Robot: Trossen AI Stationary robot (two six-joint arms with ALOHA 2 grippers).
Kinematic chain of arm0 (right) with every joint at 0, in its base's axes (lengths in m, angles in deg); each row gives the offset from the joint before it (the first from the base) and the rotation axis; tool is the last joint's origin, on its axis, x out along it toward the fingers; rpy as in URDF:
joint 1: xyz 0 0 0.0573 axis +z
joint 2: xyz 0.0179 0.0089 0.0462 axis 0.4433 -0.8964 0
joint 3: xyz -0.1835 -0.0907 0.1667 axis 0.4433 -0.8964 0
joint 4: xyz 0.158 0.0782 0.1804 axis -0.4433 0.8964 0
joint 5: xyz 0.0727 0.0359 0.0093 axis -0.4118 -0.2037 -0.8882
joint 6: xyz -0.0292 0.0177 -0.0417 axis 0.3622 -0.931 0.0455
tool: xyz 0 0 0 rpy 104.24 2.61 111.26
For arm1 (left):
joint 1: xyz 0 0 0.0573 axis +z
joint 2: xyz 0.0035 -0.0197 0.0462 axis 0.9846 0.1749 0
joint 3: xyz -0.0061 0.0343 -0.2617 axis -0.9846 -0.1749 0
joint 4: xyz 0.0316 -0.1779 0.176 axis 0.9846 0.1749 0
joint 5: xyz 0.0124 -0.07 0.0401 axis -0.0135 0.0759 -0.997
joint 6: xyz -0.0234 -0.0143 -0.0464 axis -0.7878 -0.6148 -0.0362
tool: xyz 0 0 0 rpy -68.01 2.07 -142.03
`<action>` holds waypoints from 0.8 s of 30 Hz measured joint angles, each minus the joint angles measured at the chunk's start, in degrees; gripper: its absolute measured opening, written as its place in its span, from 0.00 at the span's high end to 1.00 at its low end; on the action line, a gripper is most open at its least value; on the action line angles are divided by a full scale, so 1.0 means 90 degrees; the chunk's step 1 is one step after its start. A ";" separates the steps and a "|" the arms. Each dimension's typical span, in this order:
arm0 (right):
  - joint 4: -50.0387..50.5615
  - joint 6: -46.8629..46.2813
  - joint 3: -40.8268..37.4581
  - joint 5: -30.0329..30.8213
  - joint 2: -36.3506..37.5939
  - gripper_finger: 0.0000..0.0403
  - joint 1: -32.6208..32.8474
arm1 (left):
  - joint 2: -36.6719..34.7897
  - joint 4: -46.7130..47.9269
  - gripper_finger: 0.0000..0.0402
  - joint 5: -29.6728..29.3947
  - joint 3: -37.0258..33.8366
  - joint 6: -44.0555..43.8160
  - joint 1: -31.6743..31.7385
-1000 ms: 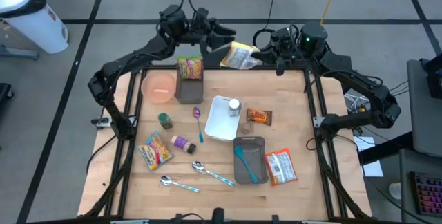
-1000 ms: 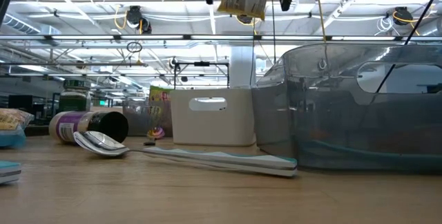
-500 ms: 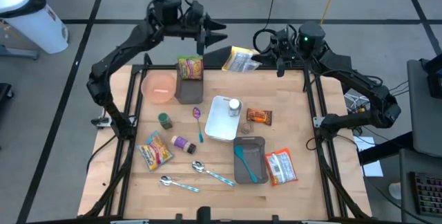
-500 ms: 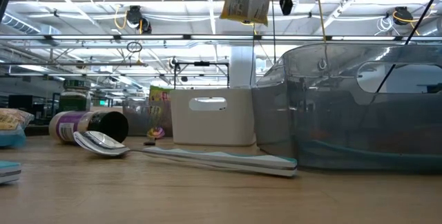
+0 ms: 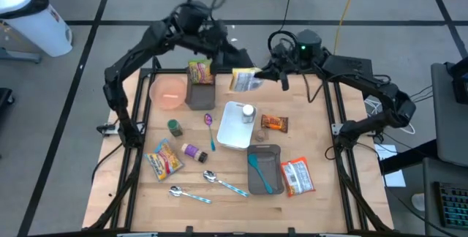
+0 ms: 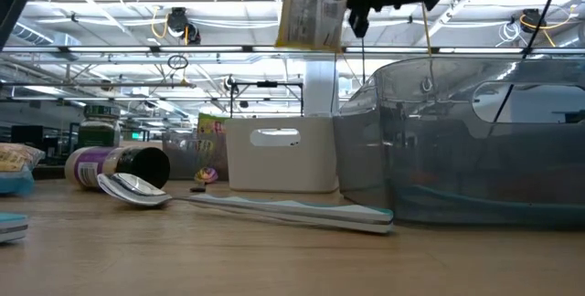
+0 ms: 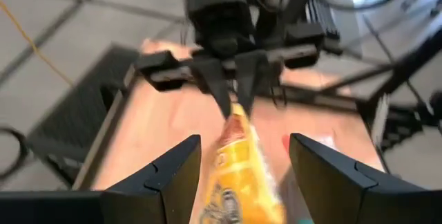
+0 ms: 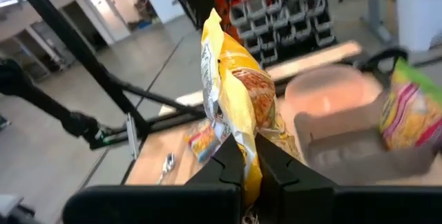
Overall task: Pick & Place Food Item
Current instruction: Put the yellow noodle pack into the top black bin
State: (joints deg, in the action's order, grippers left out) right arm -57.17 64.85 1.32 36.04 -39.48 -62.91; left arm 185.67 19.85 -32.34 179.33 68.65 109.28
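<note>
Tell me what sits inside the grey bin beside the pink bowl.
A green and yellow snack bag stands upright at the far end of the grey bin. The bin floor beneath the bag is covered.

Right gripper (image 5: 265, 72) fingers (image 8: 231, 165) pinched together; left gripper (image 5: 223, 43) fingers (image 7: 173, 169) spread, both raised.

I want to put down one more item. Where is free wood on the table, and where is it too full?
Free: the near left corner below the snack packet, the near right corner beyond the red-white packet, and the far right wood above the brown bar. Crowded: the middle, around the white tray, grey tray, spoons and purple jar.
</note>
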 joint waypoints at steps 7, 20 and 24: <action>0.0257 0.0456 0.0000 0.0029 -0.0288 1.00 0.0445 | 0.0240 0.0866 0.43 -0.0404 -0.0002 0.0148 -0.0441; 0.0252 0.0839 0.0000 0.0399 -0.0827 1.00 0.1044 | 0.0342 0.1924 0.43 -0.0533 -0.0002 -0.0080 -0.0862; 0.0265 0.0920 0.0000 0.0662 -0.0834 1.00 0.1087 | 0.0517 0.2133 0.43 -0.0519 -0.0005 -0.0199 -0.0912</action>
State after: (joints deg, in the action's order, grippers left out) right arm -54.79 73.13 1.32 41.99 -46.98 -53.13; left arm 190.32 39.05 -37.01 179.29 66.86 101.07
